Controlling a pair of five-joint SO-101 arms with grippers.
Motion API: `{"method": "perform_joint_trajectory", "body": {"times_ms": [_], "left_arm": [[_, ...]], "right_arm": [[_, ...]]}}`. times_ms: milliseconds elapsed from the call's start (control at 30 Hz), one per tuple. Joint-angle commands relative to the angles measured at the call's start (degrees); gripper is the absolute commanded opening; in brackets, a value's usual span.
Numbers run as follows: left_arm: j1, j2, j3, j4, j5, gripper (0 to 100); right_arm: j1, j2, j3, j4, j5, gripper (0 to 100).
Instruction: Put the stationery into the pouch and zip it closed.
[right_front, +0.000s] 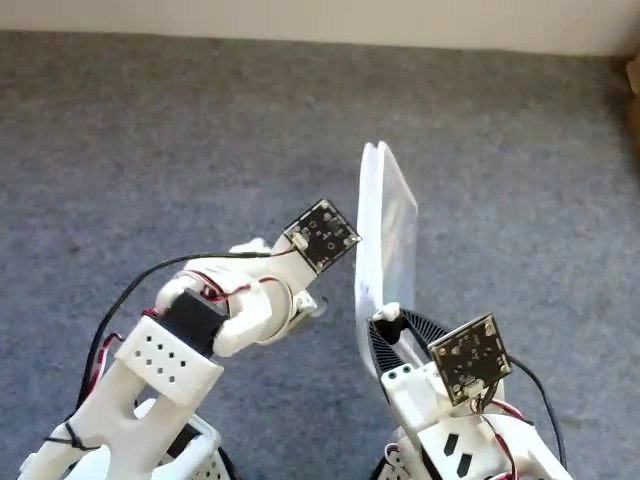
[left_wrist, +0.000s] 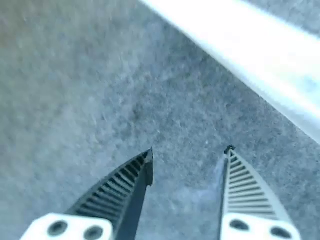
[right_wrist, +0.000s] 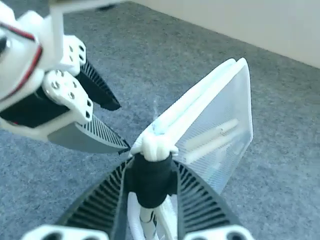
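Observation:
A translucent white pouch (right_front: 386, 225) is held upright on edge above the grey carpet, with pale pen-like stationery (right_wrist: 210, 141) showing through its wall. My right gripper (right_wrist: 150, 170) is shut on the pouch's near end, where a white knob and a black tab sit between the fingers; from above it (right_front: 392, 322) is at the pouch's lower end. My left gripper (left_wrist: 187, 152) is open and holds nothing, hovering over the carpet just beside the pouch (left_wrist: 260, 50). In the right wrist view the left gripper (right_wrist: 122, 127) has one fingertip almost at the white knob.
Grey carpet (right_front: 200, 130) covers the whole work surface. A pale wall strip (right_front: 320, 15) runs along the far edge. The left arm's body (right_front: 190, 330) and its cables occupy the near left; a brown object (right_front: 634, 85) sits at the far right edge.

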Motion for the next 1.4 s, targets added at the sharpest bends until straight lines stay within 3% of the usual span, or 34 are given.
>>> {"method": "perform_joint_trajectory", "body": {"times_ms": [0, 200, 400, 833, 1100, 1233, 1367], "left_arm": [[1.01, -1.54, -10.95, 3.34, -10.29, 23], [1.45, -1.54, -15.16, 2.99, -24.88, 23], [4.79, -1.54, -14.99, 2.99, -34.2, 23], [16.84, -1.1, -13.67, 2.81, -38.42, 22], [18.42, -1.45, 1.45, -12.48, -38.42, 22], [18.42, -1.54, 5.49, -15.74, -38.07, 22], [18.42, -1.54, 5.76, -15.74, -38.07, 10]], "right_arm": [[1.19, 0.4, -3.38, -1.45, 3.08, 0.5], [1.01, 0.22, -3.47, -1.27, 5.71, 0.5], [0.84, 0.13, -3.38, -0.92, 5.71, 0.5], [0.84, 0.13, -3.38, 2.86, 5.36, 0.5], [0.84, 0.13, -3.38, 2.86, 5.36, 0.5], [1.1, 0.04, -3.3, 2.86, 5.36, 0.5], [1.19, 0.04, -3.3, 2.86, 5.36, 0.5]]}}
